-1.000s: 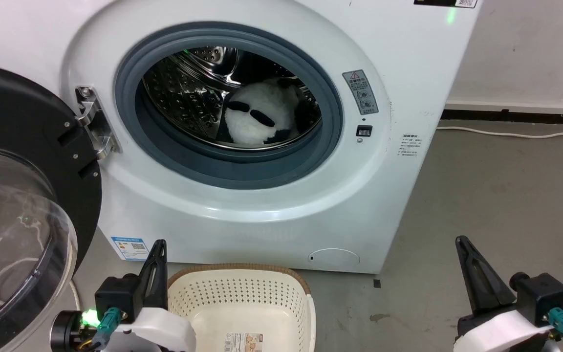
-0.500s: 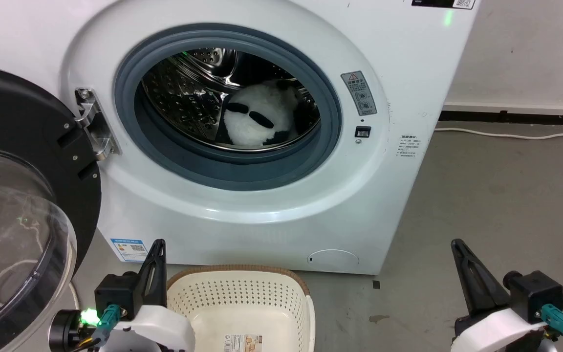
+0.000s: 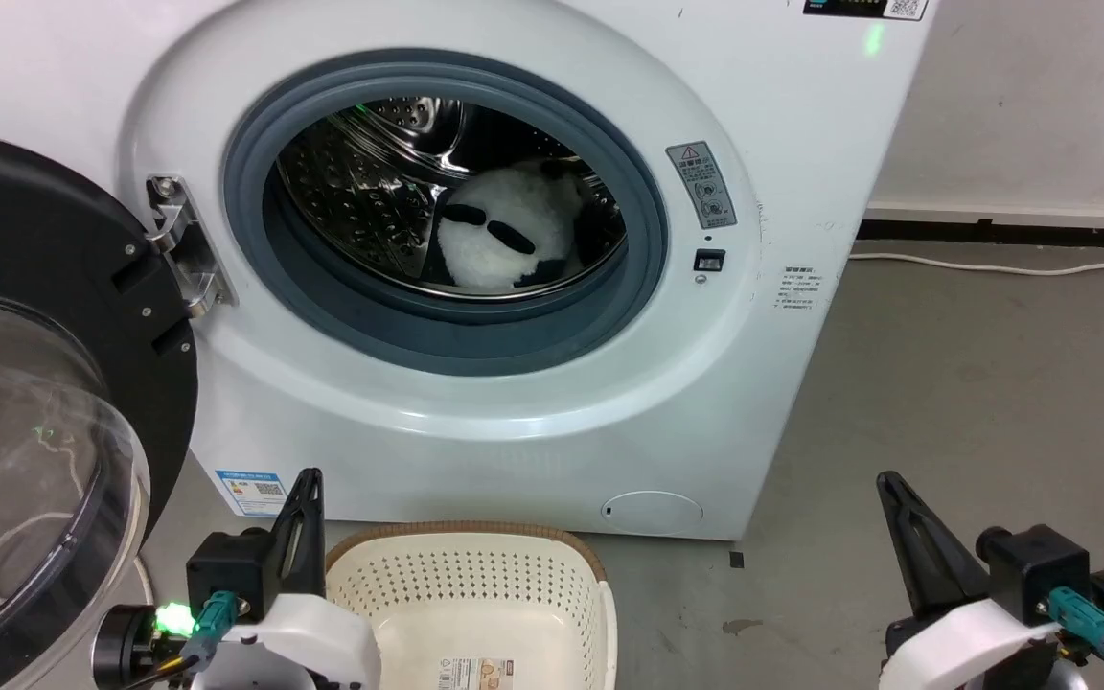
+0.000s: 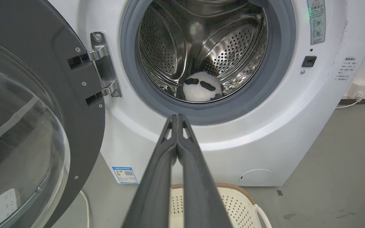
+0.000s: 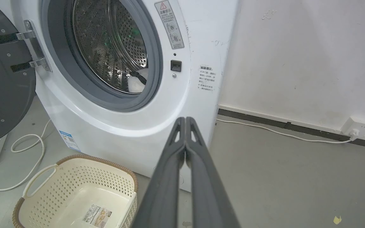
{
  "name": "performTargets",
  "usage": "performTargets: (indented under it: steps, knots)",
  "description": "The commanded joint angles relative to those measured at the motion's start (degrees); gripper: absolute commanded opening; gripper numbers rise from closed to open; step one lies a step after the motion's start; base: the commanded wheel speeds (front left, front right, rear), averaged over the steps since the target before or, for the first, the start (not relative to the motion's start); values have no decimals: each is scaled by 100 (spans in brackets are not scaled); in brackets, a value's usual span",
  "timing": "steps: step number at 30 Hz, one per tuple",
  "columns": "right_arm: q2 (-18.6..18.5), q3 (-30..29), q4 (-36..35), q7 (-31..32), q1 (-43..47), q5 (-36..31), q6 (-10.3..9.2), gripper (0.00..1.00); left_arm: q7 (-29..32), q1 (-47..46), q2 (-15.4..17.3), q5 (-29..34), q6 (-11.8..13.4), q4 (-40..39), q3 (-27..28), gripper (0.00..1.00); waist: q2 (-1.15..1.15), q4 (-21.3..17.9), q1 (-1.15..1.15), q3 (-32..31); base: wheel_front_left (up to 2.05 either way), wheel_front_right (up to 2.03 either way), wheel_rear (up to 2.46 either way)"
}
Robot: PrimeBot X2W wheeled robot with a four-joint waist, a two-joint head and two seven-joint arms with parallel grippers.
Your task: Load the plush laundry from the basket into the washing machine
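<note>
**Panda lying in the drum, both grippers closed**

Little is changing over the last second: the head camera is drifting slightly, so the washing machine (image 3: 475, 402) is sitting a touch lower and further left in that view. The right gripper (image 3: 887, 484) is showing slightly further left at the lower right. The plush panda (image 3: 499, 235) is resting where it was, low in the steel drum behind the grey door ring, its 2 black eye patches facing out.

The black-framed door (image 3: 54, 287) is hanging open on the machine's left. The basket (image 3: 461, 526) is standing on the floor (image 3: 974, 383) just in front of the machine, with a paper label (image 3: 477, 673) carrying a barcode on its inner bottom.

The left gripper (image 3: 308, 489) is hovering beside the basket's left rim. In each wrist view, that arm's 2 fingers are pressing together with nothing between them.

A grey warning sticker (image 3: 702, 184) with a red triangle is sitting right of the opening. A sticker of small print (image 3: 798, 289) is lying further right, and a blue-edged label (image 3: 252, 487) with a QR code is low on the front. All their lettering is too small to read.
</note>
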Motion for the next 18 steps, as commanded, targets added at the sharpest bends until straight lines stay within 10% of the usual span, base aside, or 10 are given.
performTargets:
  steps: [1,18]
  knots:
    - [7,20,22,30,-72,-53,-5,0,24,47,-3,50,-23,-43,33,0,0,-1,0,-2,0,0,0]
    - [7,50,80,163,-104,-85,-5,0,157,52,-18,110,-32,-104,74,0,0,-14,0,-21,0,0,0]
